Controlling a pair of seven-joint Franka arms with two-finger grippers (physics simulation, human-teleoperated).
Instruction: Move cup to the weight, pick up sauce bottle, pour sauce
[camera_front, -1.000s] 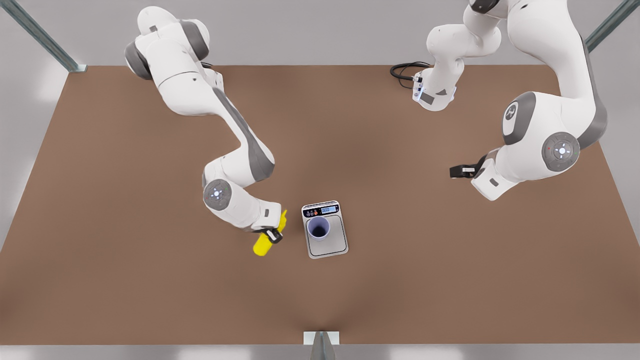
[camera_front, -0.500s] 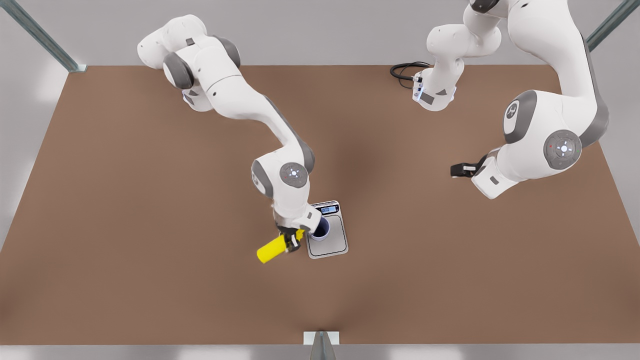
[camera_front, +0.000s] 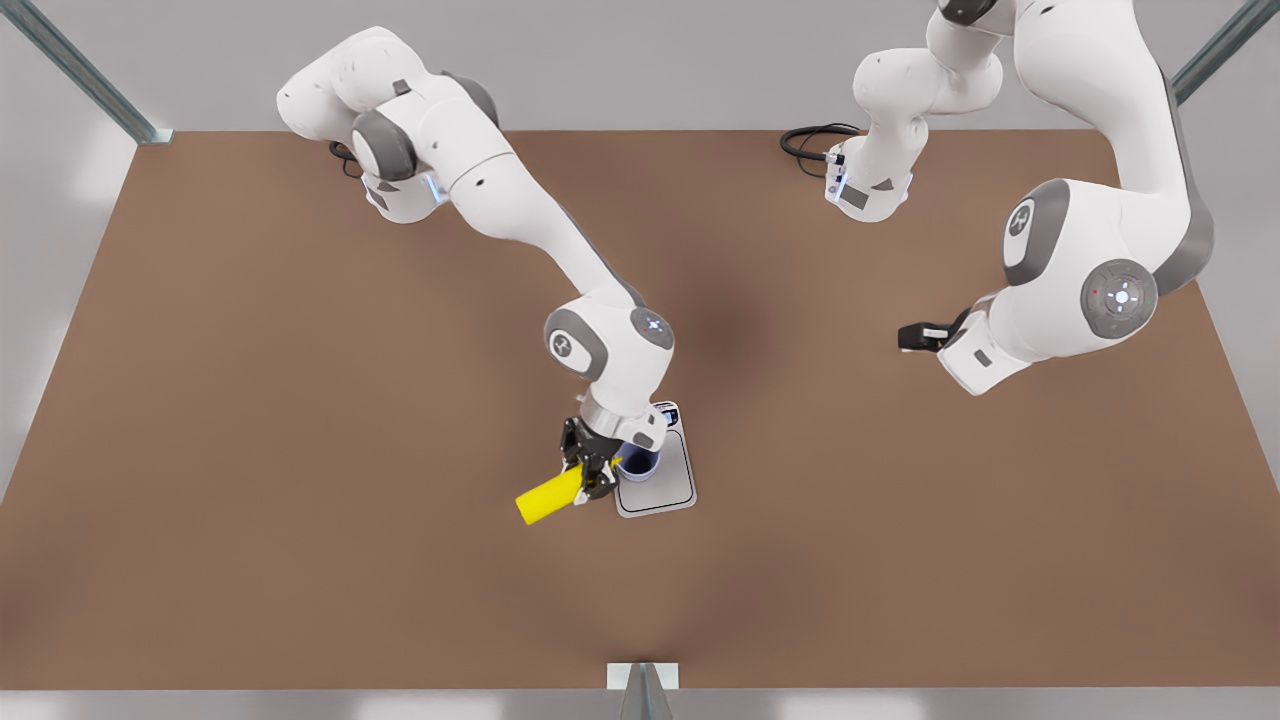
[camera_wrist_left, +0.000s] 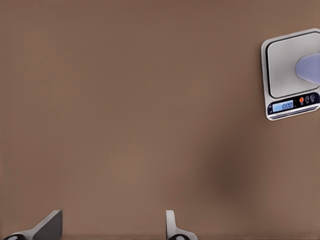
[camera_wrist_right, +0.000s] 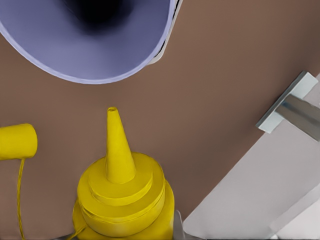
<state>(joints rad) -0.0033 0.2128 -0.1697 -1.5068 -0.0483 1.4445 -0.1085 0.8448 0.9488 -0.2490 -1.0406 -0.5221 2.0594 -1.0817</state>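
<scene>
Sauce bottle (camera_front: 545, 496) clamped in right hand (camera_front: 590, 478), tipped with nozzle toward cup (camera_front: 640, 462) on scale (camera_front: 662, 490) near surface's (camera_front: 300, 500) centre, ready for pouring. Left hand (camera_front: 915, 338) spread apart, waiting toward right edge.

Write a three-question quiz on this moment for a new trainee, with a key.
1. True or false: the cup stands on the weight.
2. Which gripper holds the sauce bottle? A) left B) right
3. Fill in: the bottle's nozzle points toward the ____.

Key: 1 true. 2 B: the right gripper is clamped on it; the left gripper waits open, well off to the front view's right. 3 cup.
</scene>
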